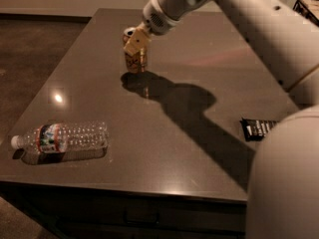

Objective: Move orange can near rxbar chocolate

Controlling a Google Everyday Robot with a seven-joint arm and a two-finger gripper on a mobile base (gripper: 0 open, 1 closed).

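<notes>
The orange can (pixel 133 59), gold with dark markings and a silver top, is upright at the far middle of the dark table (pixel 164 153). My gripper (pixel 136 45) comes down from the upper right and is shut on the can's upper part. The can's base is at or just above the table surface. The rxbar chocolate (pixel 259 128), a flat black wrapper with white lettering, lies at the right side of the table, partly hidden behind my arm's body, well to the right of and nearer than the can.
A clear plastic water bottle (pixel 62 137) lies on its side near the table's front left corner. My arm's large white body (pixel 286 178) fills the lower right. A dark wire basket (pixel 306 6) stands at the far right.
</notes>
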